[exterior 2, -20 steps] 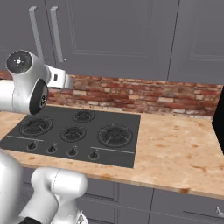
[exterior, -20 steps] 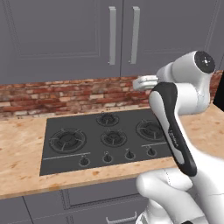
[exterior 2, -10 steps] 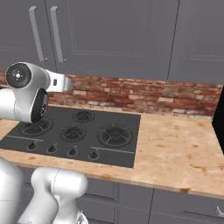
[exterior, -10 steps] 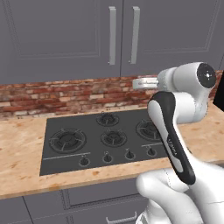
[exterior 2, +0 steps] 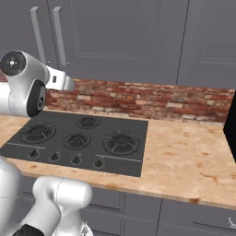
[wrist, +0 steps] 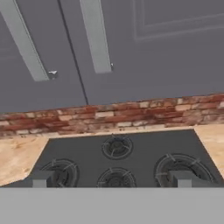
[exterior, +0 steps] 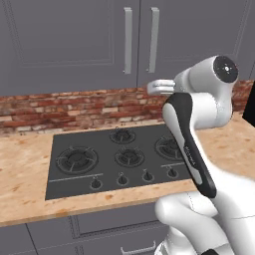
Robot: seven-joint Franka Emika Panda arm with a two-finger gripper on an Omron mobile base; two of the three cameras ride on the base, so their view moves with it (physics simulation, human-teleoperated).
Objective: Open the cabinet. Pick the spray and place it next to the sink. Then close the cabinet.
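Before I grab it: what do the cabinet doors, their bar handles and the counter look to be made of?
The cabinet doors look like matte grey-painted wood, going by the framed panels. The handles look like brushed metal, pale silver and flat. The counter looks like polished stone or laminate, mottled tan; the render leaves it open.

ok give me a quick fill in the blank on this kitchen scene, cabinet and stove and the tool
1. Both cabinet doors are ____.
2. Each door handle is a silver bar that runs ____.
3. The stove has ____ burners.
4. The wall strip between cabinet and counter is made of ____.

Missing words: shut; vertically; four; brick

The tool points at the cabinet doors from above the stove, holding nothing.
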